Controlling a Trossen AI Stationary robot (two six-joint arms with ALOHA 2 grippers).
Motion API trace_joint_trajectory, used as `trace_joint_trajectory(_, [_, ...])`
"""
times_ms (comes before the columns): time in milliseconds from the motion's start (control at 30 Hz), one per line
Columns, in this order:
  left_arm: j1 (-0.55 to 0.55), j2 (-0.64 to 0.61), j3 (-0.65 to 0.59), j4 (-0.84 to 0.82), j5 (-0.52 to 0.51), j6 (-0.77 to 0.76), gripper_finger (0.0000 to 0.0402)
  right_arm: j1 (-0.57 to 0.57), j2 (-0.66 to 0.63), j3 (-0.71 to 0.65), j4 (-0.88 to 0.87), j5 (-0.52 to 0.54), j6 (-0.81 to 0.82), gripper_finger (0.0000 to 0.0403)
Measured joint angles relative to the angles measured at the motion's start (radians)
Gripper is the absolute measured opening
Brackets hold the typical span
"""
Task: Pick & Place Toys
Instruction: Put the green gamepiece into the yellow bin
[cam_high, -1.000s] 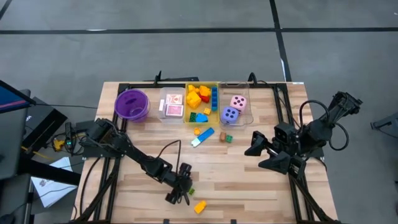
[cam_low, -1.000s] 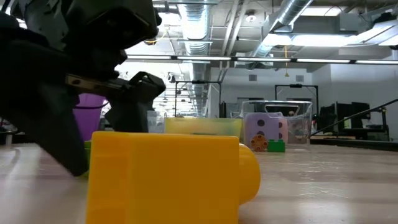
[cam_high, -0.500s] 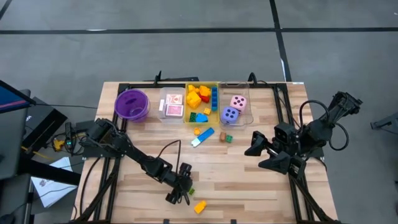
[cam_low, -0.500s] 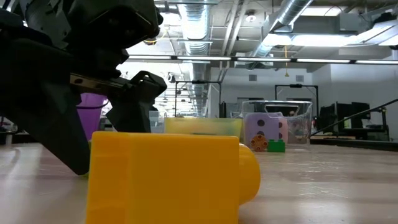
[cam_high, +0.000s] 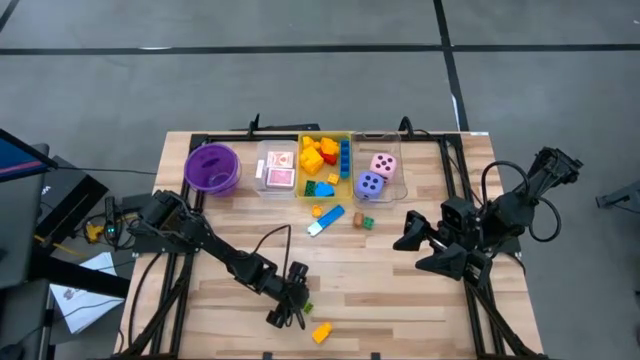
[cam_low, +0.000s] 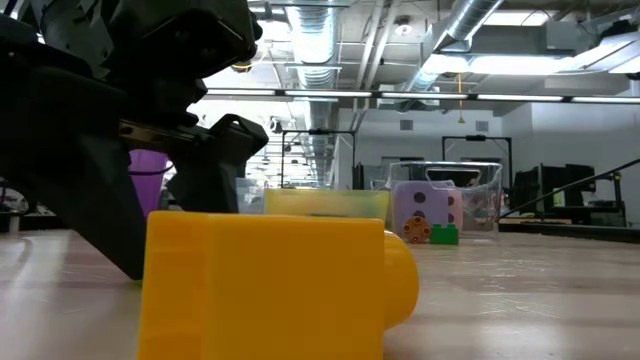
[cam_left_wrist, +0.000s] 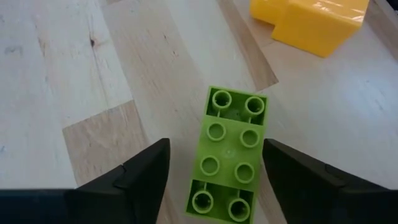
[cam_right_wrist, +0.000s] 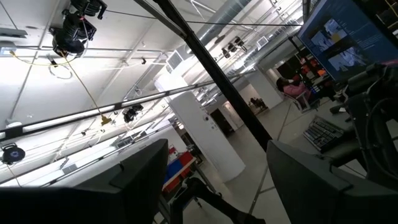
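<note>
A lime-green eight-stud brick (cam_left_wrist: 229, 155) lies flat on the table near its front edge, studs up. My left gripper (cam_left_wrist: 216, 146) slants down over it, open, with one finger on each side of the brick's long sides; I cannot tell whether the finger by its right side touches it. In the high view this gripper (cam_high: 290, 312) sits just left of a yellow block (cam_high: 321, 332), which fills the low view (cam_low: 270, 285). My right gripper (cam_high: 415, 248) is raised at the table's right, open and empty, pointing upward into the room (cam_right_wrist: 217, 149).
Along the far edge stand a purple bowl (cam_high: 212, 167), a clear bin with cards (cam_high: 277, 170), a yellow bin of blocks (cam_high: 325, 165) and a clear bin with two dice (cam_high: 378, 175). Loose blue and orange blocks (cam_high: 325, 215) and a small green-orange piece (cam_high: 362, 221) lie before them.
In the low view one dark finger of my left gripper has edged a little toward the yellow block, covering the bit of green seen beside it before. Neither arm has otherwise moved, and the bricks lie where they were.
</note>
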Motion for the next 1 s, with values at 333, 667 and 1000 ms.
trace_joint_trajectory(333, [0.0,0.0,0.0,0.0,0.0,-0.017,0.018,0.0,0.0,0.0,-0.008,0.0,0.011,0.0266])
trace_joint_trajectory(667, [0.0,0.0,0.001,-0.002,0.0,-0.056,0.0149,0.0,0.0,0.0,-0.008,0.0,0.011,0.0266])
trace_joint_trajectory(1000, [0.0,0.0,0.001,-0.005,0.0,-0.057,0.0151,0.0,0.0,0.0,-0.008,0.0,0.011,0.0266])
